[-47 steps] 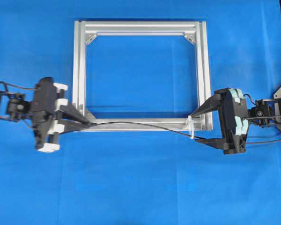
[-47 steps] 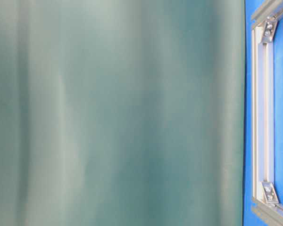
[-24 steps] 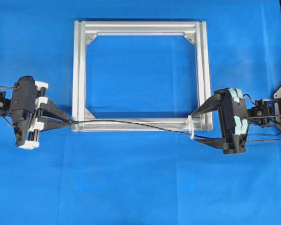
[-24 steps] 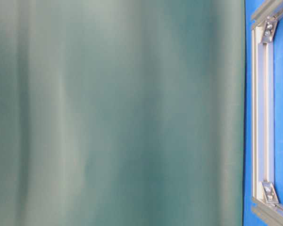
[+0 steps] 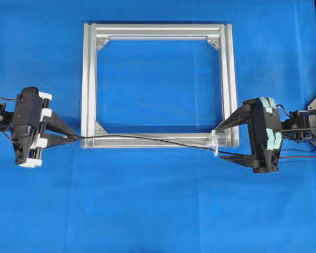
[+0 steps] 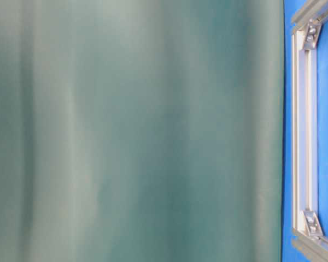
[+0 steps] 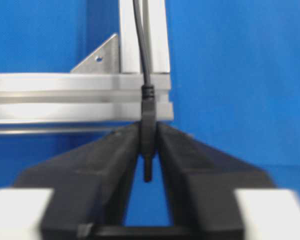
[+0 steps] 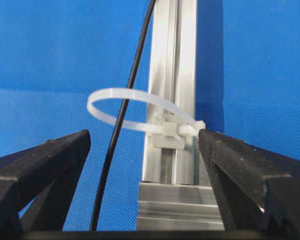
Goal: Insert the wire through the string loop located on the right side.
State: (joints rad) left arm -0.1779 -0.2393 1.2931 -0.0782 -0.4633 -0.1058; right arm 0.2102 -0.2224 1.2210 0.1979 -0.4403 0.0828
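The wire (image 5: pixel 147 139) runs along the frame (image 5: pixel 88 79) lower rail and passes through the string loop (image 8: pixel 135 110) at the right corner. The left gripper (image 7: pixel 147 150) pinches the plug end between narrow fingers. The right gripper (image 5: pixel 225 141) stands wide, straddling the loop, holding nothing.

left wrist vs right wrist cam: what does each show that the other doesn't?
Left wrist only: the wire's plug sits between the left gripper's narrowly parted jaws, with a triangular corner bracket behind. Right wrist only: the string loop with the wire passing through it, between the right gripper's wide-open jaws. Both: wire, aluminium frame, blue cloth.
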